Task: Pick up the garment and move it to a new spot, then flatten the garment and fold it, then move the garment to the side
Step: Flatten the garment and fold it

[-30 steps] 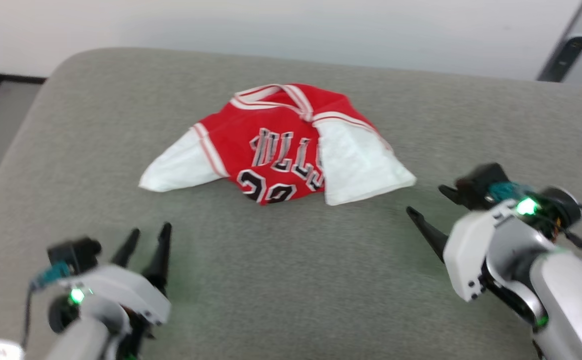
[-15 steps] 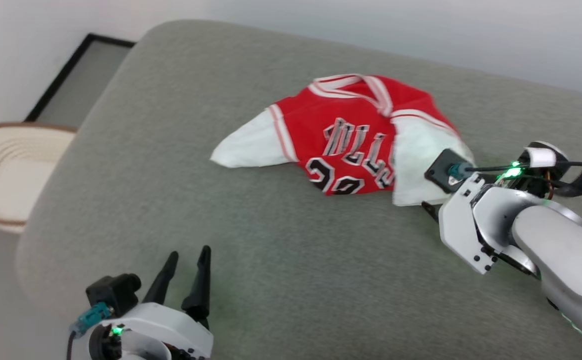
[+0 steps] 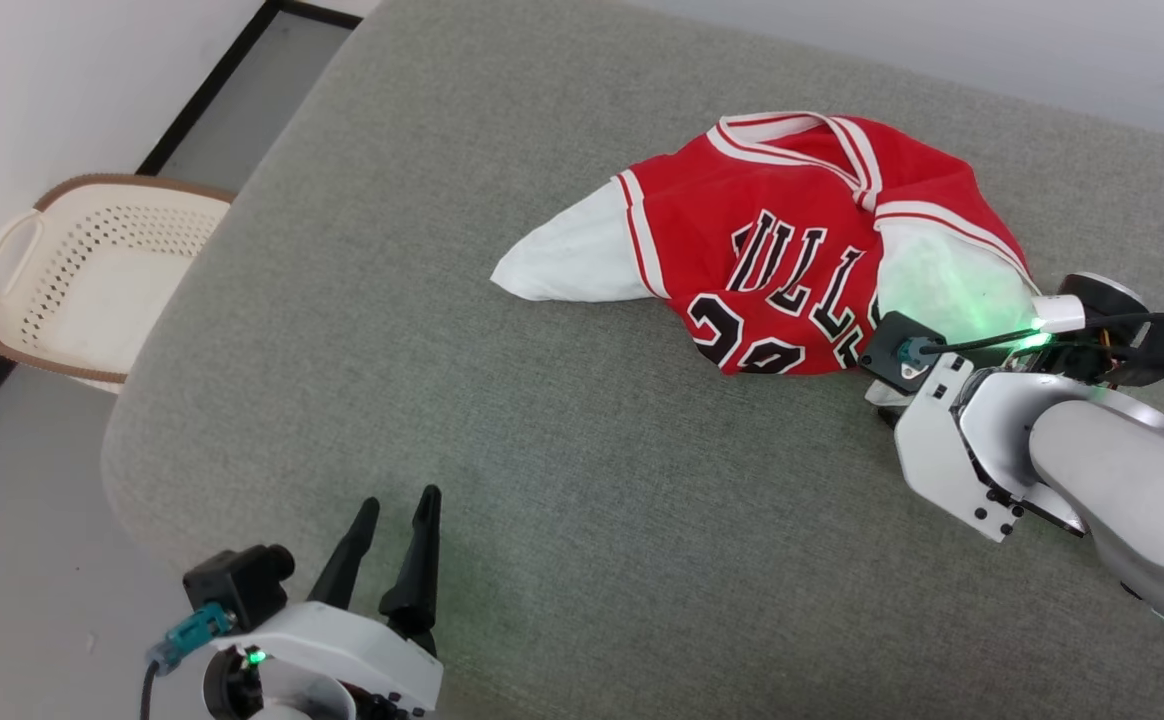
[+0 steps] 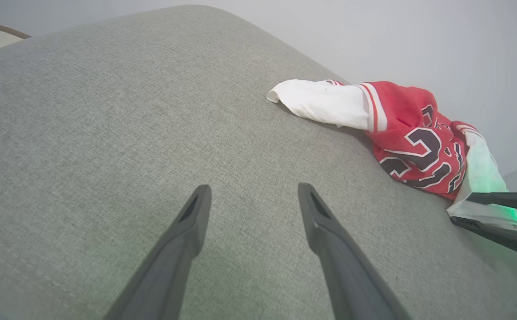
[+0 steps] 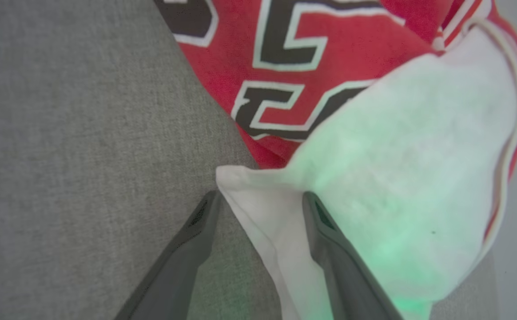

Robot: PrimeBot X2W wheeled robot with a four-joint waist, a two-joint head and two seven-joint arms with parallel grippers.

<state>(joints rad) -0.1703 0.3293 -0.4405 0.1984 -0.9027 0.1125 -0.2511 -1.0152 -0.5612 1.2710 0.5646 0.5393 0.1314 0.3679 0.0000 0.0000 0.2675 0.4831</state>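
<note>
The garment (image 3: pixel 772 240) lies crumpled on the grey cushion (image 3: pixel 502 420): red, with black-and-white lettering up and a white sleeve at each side. My right gripper (image 5: pixel 260 195) is open at its near right sleeve. The white sleeve corner (image 5: pixel 267 209) lies between the two fingers, which are not closed on it. In the left wrist view the same right gripper (image 4: pixel 460 209) shows with one finger above and one below that sleeve's edge. My left gripper (image 3: pixel 400 498) is open over bare cushion near the front left, well short of the garment (image 4: pixel 409 129), with nothing between its fingers (image 4: pixel 187 231).
A cream perforated laundry basket (image 3: pixel 17 330) stands on the grey floor off the cushion's left edge, against a white wall. The cushion's rounded front-left corner (image 3: pixel 132 440) lies close to my left gripper.
The camera has swung, so the whole picture shifted and the basket came into view. My right gripper moved left and down from beside the garment onto its right sleeve corner. The left gripper stays open.
</note>
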